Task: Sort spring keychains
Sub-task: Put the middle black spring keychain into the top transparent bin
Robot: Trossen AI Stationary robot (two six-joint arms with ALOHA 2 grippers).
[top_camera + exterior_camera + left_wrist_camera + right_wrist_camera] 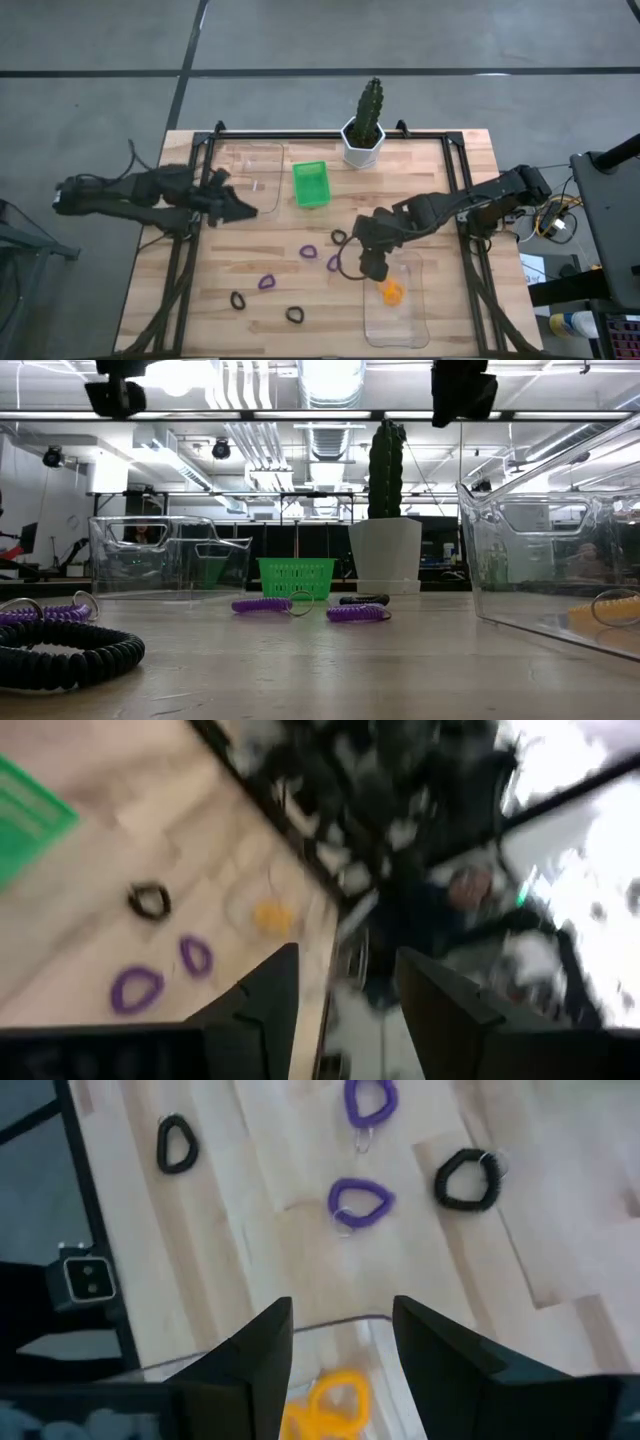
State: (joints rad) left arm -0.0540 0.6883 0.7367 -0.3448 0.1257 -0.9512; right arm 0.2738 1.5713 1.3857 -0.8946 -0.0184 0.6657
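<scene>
Spring keychains lie flat on the wooden table: purple ones (308, 251) (334, 263) (267, 282) and black ones (339, 237) (238, 299) (294, 315). Two orange ones lie in the clear tray (412, 335) at the near right. My right gripper (375, 268) hangs open above that tray's far end, with the orange keychains (330, 1400) below its fingers and nothing between them. My left gripper (245, 212) is open and holds nothing. It sits raised at the table's left, near a second clear tray (270, 150).
A green bin (311, 183) stands at the far middle. Behind it is a potted cactus (365, 125). A black frame (195, 250) runs along the table's left, right and far sides. Bare wood lies between the keychains and the near edge.
</scene>
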